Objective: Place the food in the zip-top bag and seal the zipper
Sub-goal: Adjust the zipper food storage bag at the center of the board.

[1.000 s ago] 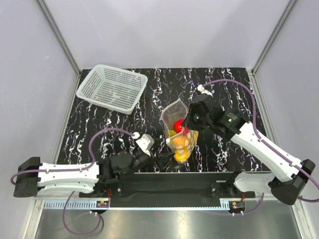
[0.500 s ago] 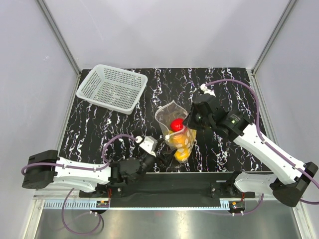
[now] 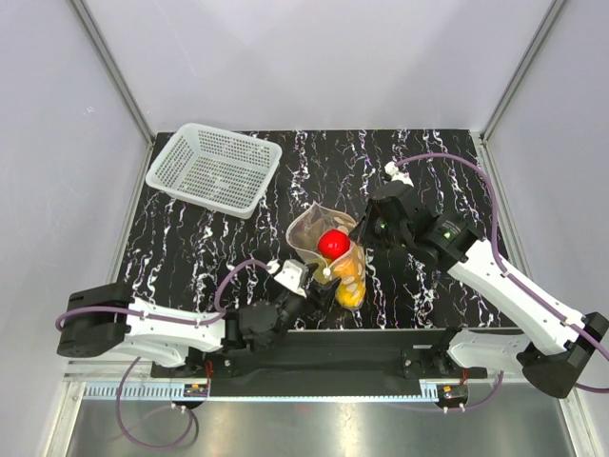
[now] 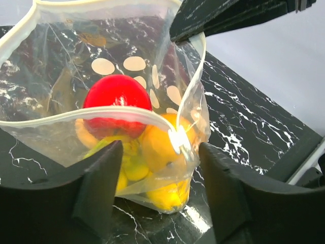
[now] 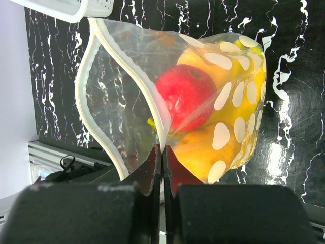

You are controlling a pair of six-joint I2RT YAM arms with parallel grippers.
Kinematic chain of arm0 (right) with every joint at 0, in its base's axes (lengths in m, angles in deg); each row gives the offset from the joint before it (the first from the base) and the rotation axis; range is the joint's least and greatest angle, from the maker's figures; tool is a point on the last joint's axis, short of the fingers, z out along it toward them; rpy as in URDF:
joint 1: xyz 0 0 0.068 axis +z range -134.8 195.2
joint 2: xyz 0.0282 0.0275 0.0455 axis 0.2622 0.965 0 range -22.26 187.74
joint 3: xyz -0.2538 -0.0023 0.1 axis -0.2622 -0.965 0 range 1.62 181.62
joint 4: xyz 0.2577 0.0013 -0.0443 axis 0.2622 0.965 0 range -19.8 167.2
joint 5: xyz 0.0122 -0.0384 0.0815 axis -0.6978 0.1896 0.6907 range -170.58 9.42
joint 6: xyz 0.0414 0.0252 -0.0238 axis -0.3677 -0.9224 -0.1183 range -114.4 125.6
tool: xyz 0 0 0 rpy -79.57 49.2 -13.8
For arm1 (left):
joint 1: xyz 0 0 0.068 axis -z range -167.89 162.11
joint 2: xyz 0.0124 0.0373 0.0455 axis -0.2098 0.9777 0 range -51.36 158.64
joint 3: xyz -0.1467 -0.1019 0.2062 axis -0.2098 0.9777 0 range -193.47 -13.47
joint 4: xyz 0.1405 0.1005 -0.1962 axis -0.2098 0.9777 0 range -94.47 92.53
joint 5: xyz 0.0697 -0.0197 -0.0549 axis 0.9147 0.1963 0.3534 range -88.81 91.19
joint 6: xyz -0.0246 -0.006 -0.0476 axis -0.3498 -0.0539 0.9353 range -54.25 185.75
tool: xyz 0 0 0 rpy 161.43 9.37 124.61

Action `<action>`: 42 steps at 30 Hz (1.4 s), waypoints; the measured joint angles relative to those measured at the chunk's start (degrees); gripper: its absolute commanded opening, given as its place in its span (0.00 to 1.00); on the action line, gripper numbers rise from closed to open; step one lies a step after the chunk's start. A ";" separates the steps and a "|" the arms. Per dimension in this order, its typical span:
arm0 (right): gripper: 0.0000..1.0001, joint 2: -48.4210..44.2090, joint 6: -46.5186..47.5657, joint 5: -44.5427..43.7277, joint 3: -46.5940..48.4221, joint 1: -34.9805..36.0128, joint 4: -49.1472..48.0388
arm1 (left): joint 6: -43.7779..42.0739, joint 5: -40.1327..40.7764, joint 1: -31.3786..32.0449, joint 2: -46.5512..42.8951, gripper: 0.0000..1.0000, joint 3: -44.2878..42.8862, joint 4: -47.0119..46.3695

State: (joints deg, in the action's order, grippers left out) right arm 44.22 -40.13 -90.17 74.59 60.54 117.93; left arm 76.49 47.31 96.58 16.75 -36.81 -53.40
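- Left arm: lies low along the near edge of the table, reaching right toward the bag, forearm almost level.
- Left gripper: jaws stand well apart, one finger on each side of the zipper's slider end, at the near corner of the zip-top bag's mouth. They hold nothing. Whether either finger touches the plastic cannot be told.
- White perforated basket: sits at the far left corner of the table, well apart from both arms and the bag.
- Zip-top bag, top view: lies at the table's middle, between the two grippers and nearer the front edge, with its mouth turned to the far left.
- Zipper: unsealed. The two strips bow apart and the mouth gapes wide.
- Contents: a red fruit sits uppermost, just inside the mouth. An orange fruit lies beneath it. More yellow fruit is packed around these, too crowded to tell apart.
- Right gripper: fingers are pressed together, pinching the bag's mouth edge at its right side.
- Right arm: reaches in from the near right, elbow raised, wrist angled down onto the bag and partly covering its right edge in the top view.
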 measured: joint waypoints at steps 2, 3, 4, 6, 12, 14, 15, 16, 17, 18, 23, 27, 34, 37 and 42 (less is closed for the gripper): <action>0.00 0.00 -0.13 0.00 -0.04 0.00 0.00 | 0.24 0.44 0.00 0.79 0.70 -0.76 0.00; 0.00 0.00 -0.17 0.02 -0.04 0.00 -0.02 | 0.26 0.63 0.00 1.16 0.69 -1.25 0.00; 0.00 0.00 -0.17 0.02 -0.04 0.00 -0.02 | 0.28 0.79 0.00 1.46 0.62 -1.70 0.00; 0.00 0.00 -0.20 0.02 -0.04 0.00 -0.02 | 0.52 1.31 -0.02 2.10 0.51 -2.67 -0.07; 0.00 -0.31 -0.24 -0.20 -0.20 0.00 0.02 | 1.20 2.45 -0.17 4.57 0.00 -4.20 -0.48; 0.00 -0.63 -0.24 -0.48 -0.24 0.00 0.22 | 0.28 2.32 -0.42 4.90 0.00 -4.15 -0.92; 0.00 -0.87 -0.26 -0.87 -0.26 0.02 0.39 | -0.35 2.12 -0.57 4.79 0.00 -4.11 -1.40; 0.00 -1.25 -0.31 -1.29 -0.26 0.04 0.59 | -0.92 1.09 -1.05 4.31 0.00 -3.76 -2.10; 0.00 -1.73 -0.44 -1.51 -0.31 0.07 0.83 | -1.42 -0.59 -1.81 3.54 0.00 -3.26 -2.25; 0.00 -2.14 -0.57 -1.53 -0.37 0.15 1.07 | -1.79 -3.13 -3.10 1.86 0.00 -2.47 -2.10; 0.09 -4.26 -1.18 -0.79 -0.57 0.66 0.81 | -3.43 -18.58 -12.02 -7.61 0.00 -1.42 1.40; 0.57 -5.03 0.52 0.66 -0.57 0.81 0.15 | -6.23 -34.91 -19.80 -16.00 0.00 -1.44 9.27; 0.74 -7.04 11.87 0.35 0.44 0.72 2.99 | -11.28 -54.86 -25.75 -23.54 0.00 -1.53 21.53; 0.78 -6.84 18.58 2.29 3.89 0.68 4.35 | -12.55 -61.66 -27.04 -24.33 0.00 -1.18 24.39; 0.85 -7.02 29.24 9.05 4.33 0.61 0.70 | -15.50 -70.86 -27.43 -25.64 0.00 -1.20 31.52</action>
State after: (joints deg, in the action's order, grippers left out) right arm 37.20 -10.89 -81.12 78.92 61.16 118.62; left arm 60.99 -23.55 69.15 -8.88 -38.01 -21.88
